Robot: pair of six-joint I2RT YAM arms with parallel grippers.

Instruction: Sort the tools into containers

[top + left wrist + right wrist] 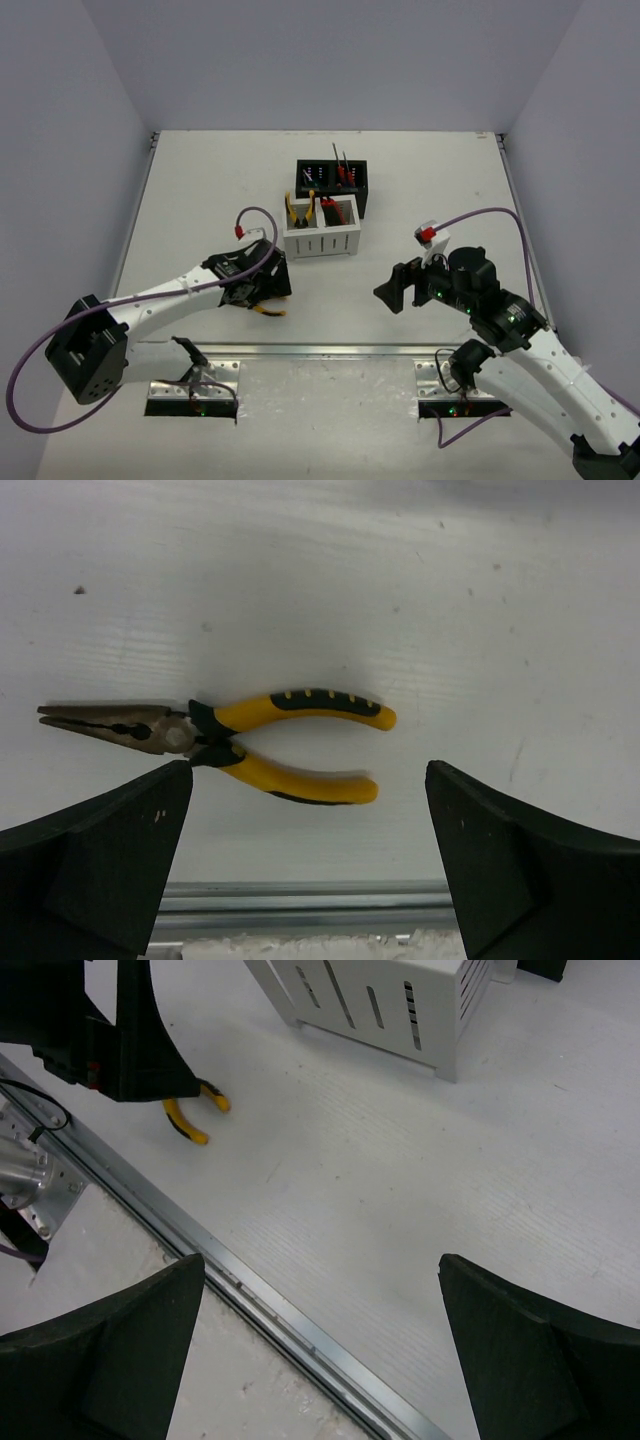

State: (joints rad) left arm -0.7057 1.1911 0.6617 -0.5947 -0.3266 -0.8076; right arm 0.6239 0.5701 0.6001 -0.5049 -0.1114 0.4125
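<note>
A yellow-and-black-handled pair of pliers (300,745) lies flat on the white table, nose pointing left in the left wrist view. My left gripper (308,768) hovers just above it, open, with nothing held. From above, the pliers (268,309) poke out under the left gripper (262,290). The right gripper (392,290) hangs open and empty over bare table (322,1258). The white slotted container (320,243) holds another pair of pliers (298,210) and red tools (336,212). Behind it, the black container (333,188) holds thin screwdrivers (343,165).
A metal rail (330,349) runs along the table's near edge, close below the pliers (300,900). The right wrist view shows the white container's slotted wall (400,1010), the left gripper (140,1050) and the pliers' handles (190,1120) at upper left.
</note>
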